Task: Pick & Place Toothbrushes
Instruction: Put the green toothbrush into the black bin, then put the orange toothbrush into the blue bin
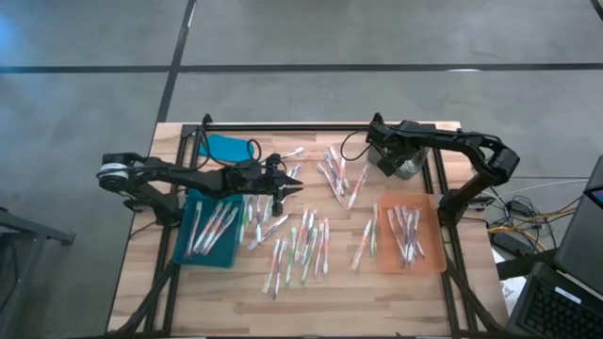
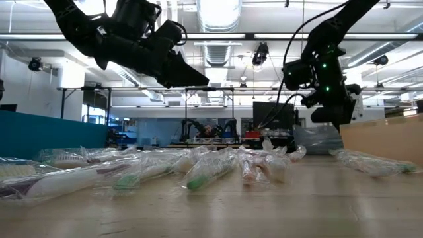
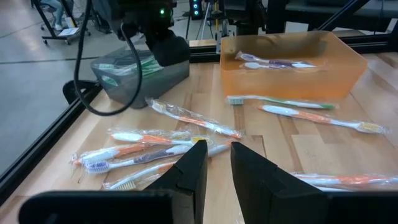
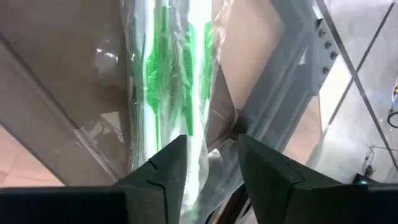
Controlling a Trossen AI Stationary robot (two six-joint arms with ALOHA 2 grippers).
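Two arms at work, three bins: right gripper (image 1: 394,162) sits over the grey bin (image 1: 407,168) at the table's far side, jaws parted a little, a wrapped green toothbrush (image 4: 168,81) just ahead of them dropping into the bin; looks like a release. To do it well: open fully, lift straight up, don't drag the wrapper out. Left gripper (image 1: 283,188) hovers mid-table, jaws narrow w/ a small gap, nothing in them. Loose toothbrushes (image 1: 297,245) approx twenty or more on the wood; blue tray (image 1: 181,247) holds several, orange tray (image 1: 433,259) approx five. Exact counts can't be read.
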